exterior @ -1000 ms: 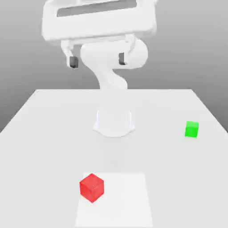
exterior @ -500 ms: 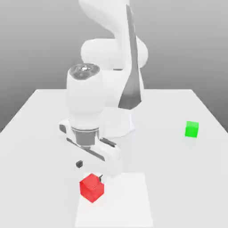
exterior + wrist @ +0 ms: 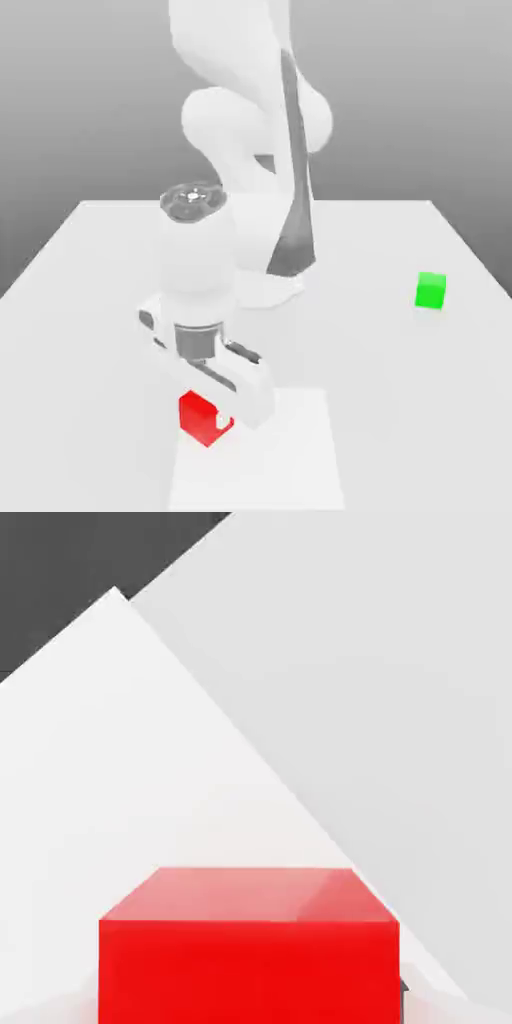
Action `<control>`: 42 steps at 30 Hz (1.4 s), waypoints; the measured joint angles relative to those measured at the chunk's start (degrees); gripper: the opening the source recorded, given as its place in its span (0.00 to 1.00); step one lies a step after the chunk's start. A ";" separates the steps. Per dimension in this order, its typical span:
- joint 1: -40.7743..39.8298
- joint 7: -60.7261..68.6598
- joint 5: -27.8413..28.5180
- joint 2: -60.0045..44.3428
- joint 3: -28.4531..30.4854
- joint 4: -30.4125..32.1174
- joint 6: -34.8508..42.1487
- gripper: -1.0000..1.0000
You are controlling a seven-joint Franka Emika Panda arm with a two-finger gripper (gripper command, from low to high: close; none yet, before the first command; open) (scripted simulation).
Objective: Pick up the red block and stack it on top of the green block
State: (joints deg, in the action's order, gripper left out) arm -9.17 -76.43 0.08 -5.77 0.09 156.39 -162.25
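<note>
The red block (image 3: 198, 418) is held just above the white table near its front edge, over a paler square patch. My gripper (image 3: 214, 404) has come straight down over it and is shut on the red block, the hand covering the cube's upper right part. In the hand view the red block (image 3: 250, 957) looms very close, just lifted off the surface. The green block (image 3: 431, 290) stands alone far off toward the exterior view's right, near the table's edge.
The arm's white base (image 3: 272, 285) stands at the middle of the table (image 3: 90, 300), behind the hand. The paler square patch (image 3: 300, 450) lies under the red block at the front.
The hand swung down from high above the table to the red block. In the last half second it sank lower around the cube and the fingers went from open to shut.
</note>
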 joint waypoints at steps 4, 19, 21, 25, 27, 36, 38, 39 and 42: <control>4.80 -4.45 -3.72 5.54 -3.13 0.93 4.13 0.00; 26.35 -38.78 -20.13 18.38 -21.38 3.96 10.94 0.00; 28.85 -43.75 -21.82 19.82 -24.35 4.42 11.63 0.00; 33.67 -53.84 -25.00 22.38 -30.42 5.40 12.77 0.00; 35.99 -58.96 -26.46 23.47 -33.53 5.91 13.22 0.00; 45.23 -82.75 -31.92 26.40 -48.38 8.46 13.85 0.00; 46.08 -87.52 -33.32 26.67 -52.57 8.99 13.69 0.00; 45.48 -88.57 -33.78 26.30 -54.46 9.08 13.11 0.00; 41.64 -89.48 -34.16 23.99 -59.60 9.04 10.23 0.00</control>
State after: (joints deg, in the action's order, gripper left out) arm 32.48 -165.91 -34.08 18.22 -59.51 165.43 -152.02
